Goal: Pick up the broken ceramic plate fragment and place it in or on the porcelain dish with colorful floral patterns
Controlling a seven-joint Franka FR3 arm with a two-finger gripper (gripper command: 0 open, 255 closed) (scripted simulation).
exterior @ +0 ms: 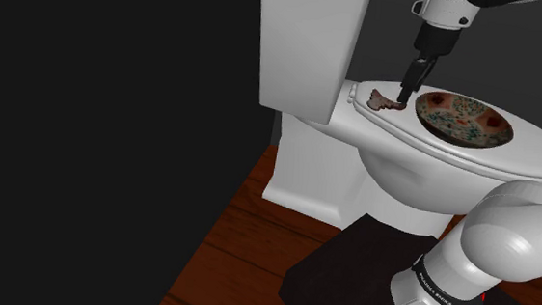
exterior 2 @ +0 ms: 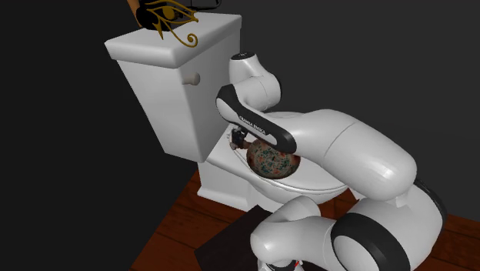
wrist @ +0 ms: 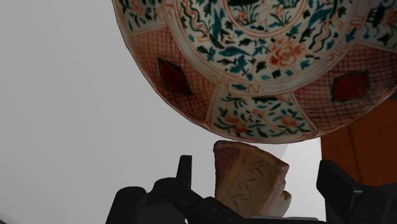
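Observation:
The plate fragment (exterior: 387, 100), a brownish jagged shard, lies on the white toilet lid (exterior: 395, 140) near the hinge. Beside it on the lid rests the round dish (exterior: 462, 119) with red, green and blue floral patterns, also visible under the arm in the second exterior view (exterior 2: 271, 160). My black gripper (exterior: 409, 90) hangs just above the shard, on the side toward the dish. In the wrist view the fragment (wrist: 249, 181) sits between the open fingers (wrist: 185, 170), which stand apart from it on both sides, with the dish (wrist: 267, 57) just beyond.
The white toilet tank (exterior: 305, 42) rises right behind the shard. A dark object with a gold eye design (exterior 2: 171, 17) sits on the tank top. Below are a wooden floor (exterior: 235, 241) and a dark mat (exterior: 349, 268). My own arm (exterior 2: 346, 150) arches over the lid.

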